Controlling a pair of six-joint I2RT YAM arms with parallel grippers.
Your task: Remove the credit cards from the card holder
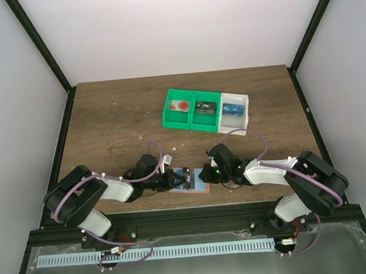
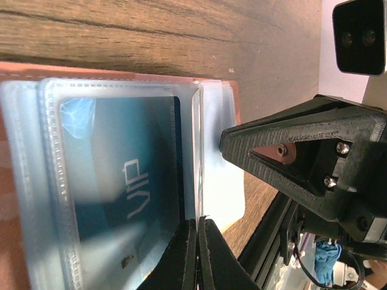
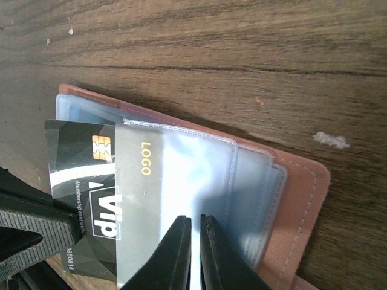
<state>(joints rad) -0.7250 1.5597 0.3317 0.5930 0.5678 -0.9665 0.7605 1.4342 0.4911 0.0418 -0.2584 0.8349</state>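
Card holder [image 3: 299, 199] lies open at 6 o'clock on the table [image 1: 117, 110]; I read right gripper [image 3: 195, 219] clamped on clear sleeve [image 3: 181, 175] to pin it, left gripper [image 2: 198, 222] pinched shut on VIP card [image 3: 75, 157] poking out at right-wrist 9 o'clock.

Card holder [image 3: 302, 205]: salmon-pink to reddish-brown, a line of matching stitching along its border. Plastic sleeves [image 3: 199, 175]: frosted, pale blue-white. Upper card [image 3: 72, 151]: black with faint angular facets, a gold chip, a white curved stripe, white "VIP" and gold "LOGO" lettering. Second card [image 2: 127, 169]: deep teal shading to navy at one edge, pale "VIP" lettering. Table [image 1: 118, 117]: dark brown wood grain. Bins: green [image 1: 167, 120] with a red item [image 1: 182, 106] and a black item [image 1: 206, 107]; white [image 1: 247, 106] with a blue item [image 1: 231, 109]. Left gripper [image 2: 197, 232] and right gripper [image 3: 195, 232]: matte black.
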